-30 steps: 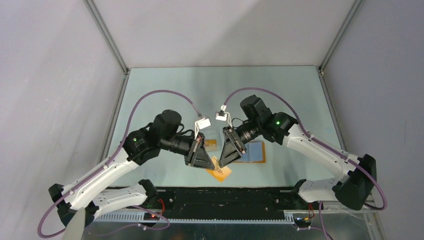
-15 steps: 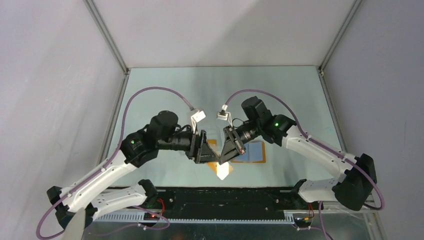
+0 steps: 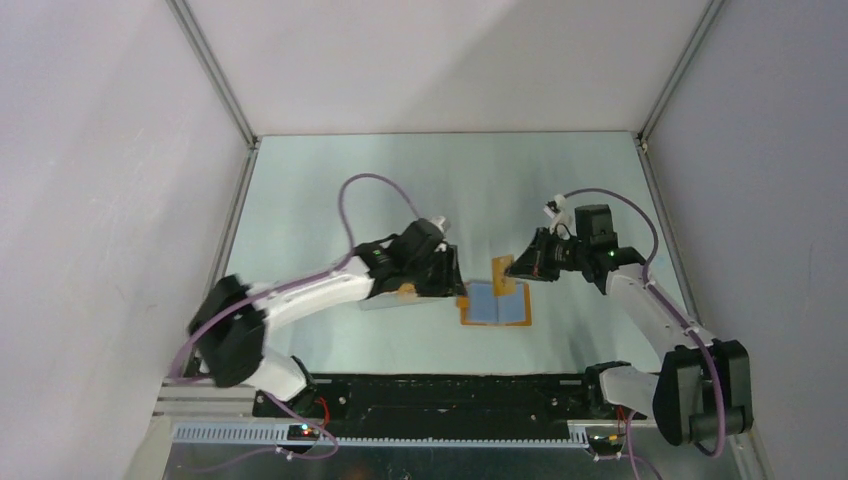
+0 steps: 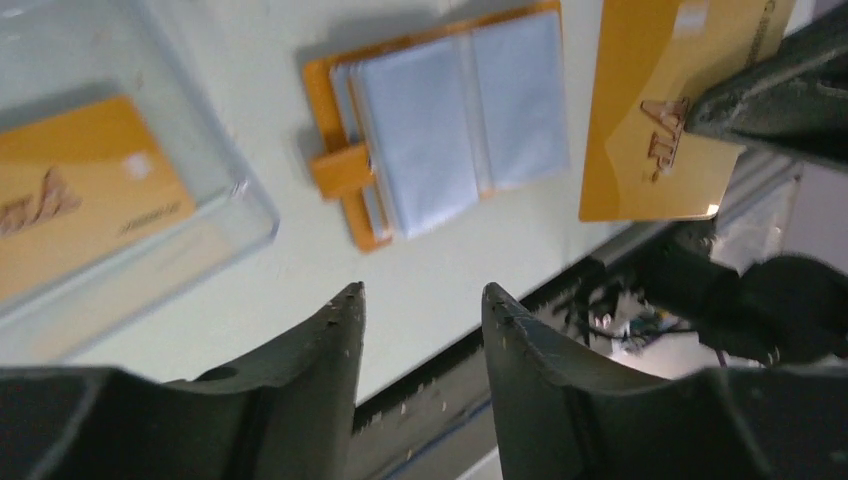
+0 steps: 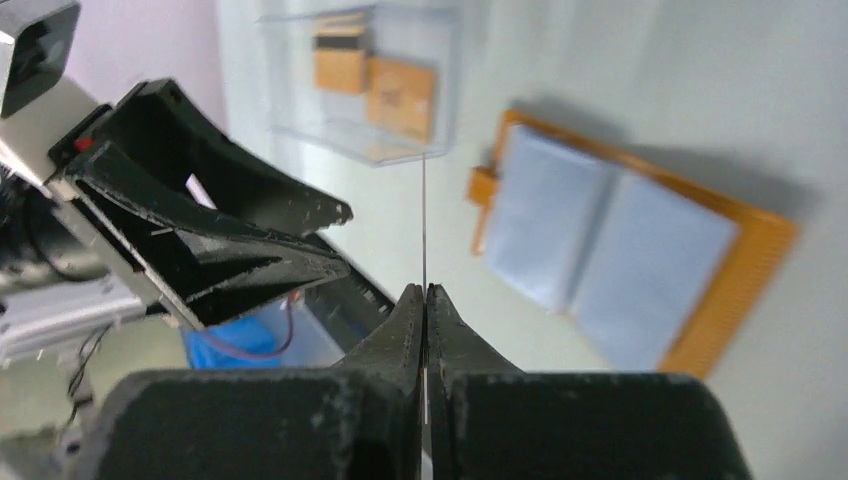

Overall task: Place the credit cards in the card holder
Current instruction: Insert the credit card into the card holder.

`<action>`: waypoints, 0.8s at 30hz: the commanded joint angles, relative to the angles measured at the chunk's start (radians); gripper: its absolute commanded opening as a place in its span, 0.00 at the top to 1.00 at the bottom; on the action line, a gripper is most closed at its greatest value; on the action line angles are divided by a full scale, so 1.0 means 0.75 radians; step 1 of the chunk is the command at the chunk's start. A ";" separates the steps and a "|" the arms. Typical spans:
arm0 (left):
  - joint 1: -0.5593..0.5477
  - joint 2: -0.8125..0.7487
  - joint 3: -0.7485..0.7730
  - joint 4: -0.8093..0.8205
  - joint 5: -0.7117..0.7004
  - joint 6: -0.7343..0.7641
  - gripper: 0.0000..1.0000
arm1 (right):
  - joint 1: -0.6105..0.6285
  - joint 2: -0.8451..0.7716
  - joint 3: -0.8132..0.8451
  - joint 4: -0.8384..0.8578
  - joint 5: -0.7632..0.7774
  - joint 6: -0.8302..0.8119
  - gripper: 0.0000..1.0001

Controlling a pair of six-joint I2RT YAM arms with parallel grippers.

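The card holder [image 3: 497, 306] lies open on the table, orange rim up and blue-grey pockets showing [image 4: 440, 120] [image 5: 630, 270]. My right gripper [image 3: 522, 264] [image 5: 426, 290] is shut on one golden credit card [image 3: 503, 273] [image 4: 655, 110], held on edge above the middle of the holder's far edge; in the right wrist view the card [image 5: 424, 225] is a thin line. My left gripper [image 3: 450, 280] [image 4: 422, 300] is open and holds nothing, left of the holder. More credit cards [image 4: 75, 205] [image 5: 400, 95] lie in a clear box.
The clear plastic box [image 3: 395, 297] [image 4: 215, 225] [image 5: 370, 140] sits left of the card holder, under the left arm. The black base rail [image 3: 450, 395] runs along the near table edge. Grey walls enclose the table on three sides.
The card went from the left gripper to the right one. The left jaws opened, the right jaws shut. Both arms drew apart, and the right arm carried the card back over the holder.
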 commanded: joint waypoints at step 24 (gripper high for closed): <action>-0.009 0.611 0.236 0.067 -0.154 -0.042 0.93 | -0.013 0.401 -0.093 0.304 0.368 0.058 1.00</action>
